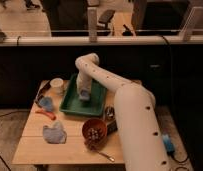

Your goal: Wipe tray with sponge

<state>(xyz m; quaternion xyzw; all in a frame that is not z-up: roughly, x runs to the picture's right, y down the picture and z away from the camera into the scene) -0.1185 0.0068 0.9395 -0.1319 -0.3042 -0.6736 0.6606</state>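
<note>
A green tray [70, 104] lies at the back middle of the wooden table. My white arm reaches over it from the right. My gripper [84, 95] points down into the tray's middle, over a pale blue sponge [83, 97] that rests on the tray floor. The gripper's lower part hides most of the sponge, and I cannot tell whether it holds it.
A white cup [57, 85] stands left of the tray. A blue and red tool [45, 104] lies at the table's left edge. A crumpled blue cloth [54, 133] lies front left. A brown bowl [94, 130] with small items and a spoon [106, 156] sit in front of the tray.
</note>
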